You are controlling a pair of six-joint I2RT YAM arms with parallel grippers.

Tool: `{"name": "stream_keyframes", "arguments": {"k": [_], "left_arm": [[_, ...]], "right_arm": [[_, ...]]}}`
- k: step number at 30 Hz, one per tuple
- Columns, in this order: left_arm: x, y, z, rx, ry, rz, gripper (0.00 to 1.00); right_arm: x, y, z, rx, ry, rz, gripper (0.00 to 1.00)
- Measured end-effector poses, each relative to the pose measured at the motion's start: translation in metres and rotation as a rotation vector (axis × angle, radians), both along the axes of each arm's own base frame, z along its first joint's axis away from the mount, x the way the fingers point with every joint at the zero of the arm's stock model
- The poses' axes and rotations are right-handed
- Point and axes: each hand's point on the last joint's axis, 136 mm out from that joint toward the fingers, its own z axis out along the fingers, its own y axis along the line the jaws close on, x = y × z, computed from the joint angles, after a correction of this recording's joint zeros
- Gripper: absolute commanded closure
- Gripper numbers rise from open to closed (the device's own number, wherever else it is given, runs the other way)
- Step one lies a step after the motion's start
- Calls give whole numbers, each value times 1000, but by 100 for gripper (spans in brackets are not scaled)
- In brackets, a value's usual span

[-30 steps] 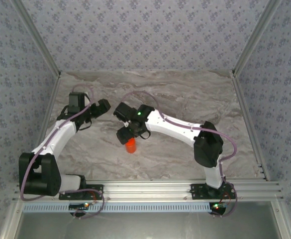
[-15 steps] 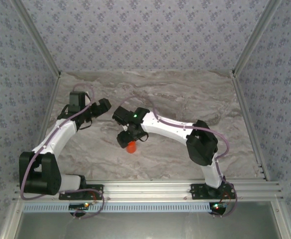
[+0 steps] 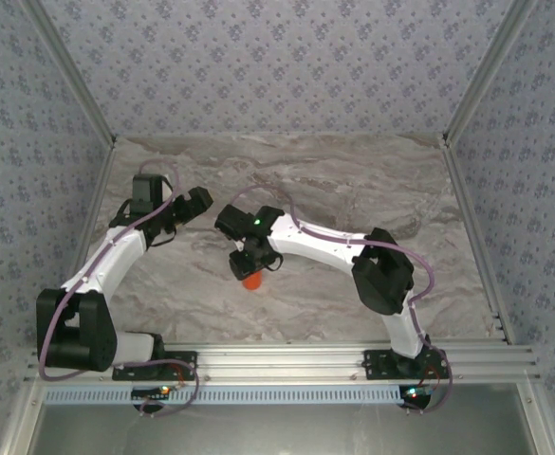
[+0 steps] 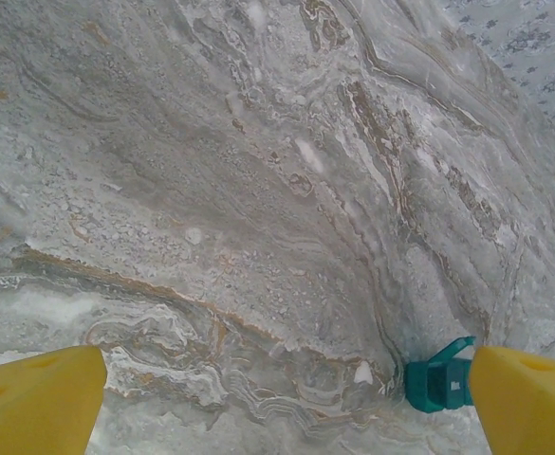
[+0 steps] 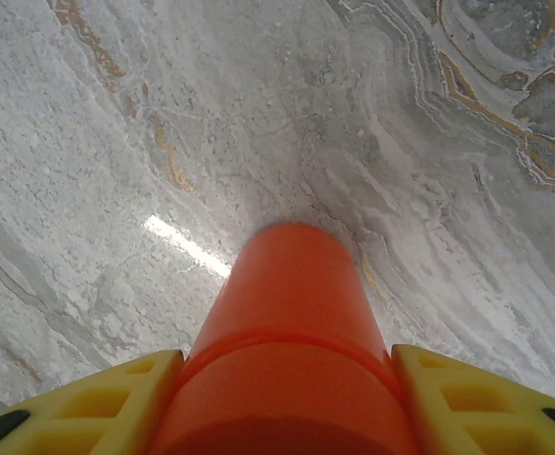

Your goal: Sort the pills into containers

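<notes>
One orange bottle (image 5: pixel 286 322); one teal container (image 4: pixel 436 379); two hands: left hand (image 4: pixel 286 398), right hand (image 5: pixel 286 403).

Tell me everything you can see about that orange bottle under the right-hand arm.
The orange bottle is a smooth, opaque cylinder that looks like plastic, with a wider collar, maybe its cap, at the end nearest the right wrist camera. It seems to stand upright on the marbled grey table, near the front middle in the top view. The right gripper sits over it from above, its yellow fingers pressed against the collar on both sides. Nothing else touches it.
</notes>
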Motion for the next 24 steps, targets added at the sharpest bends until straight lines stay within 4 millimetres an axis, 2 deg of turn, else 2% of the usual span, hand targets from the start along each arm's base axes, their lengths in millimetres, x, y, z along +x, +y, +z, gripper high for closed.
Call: {"name": "stream_keyframes", "arguments": {"k": [4,7,11,15,18,21,24], "left_arm": [[-1,-4,1,-21,6,-10,2],[-2,-6,0,-31,18,-13,2],[0,-6,-7,-23,77,-7,2],[5,-10,-3,34,93,-44,2],[8,-24,7,119,46,-135,2],[8,-48,22,199,-39,-260,2],[6,-65,28,258,-113,-364,2]], "right_arm": [[7,-4,3,13,9,-24,66],[22,-13,14,44,8,-66,66],[48,-34,44,110,-13,-141,66],[81,-56,80,190,-43,-215,66],[108,-74,103,256,-53,-261,66],[131,-95,116,294,-62,-302,66],[148,-115,125,319,-65,-342,66]]}}
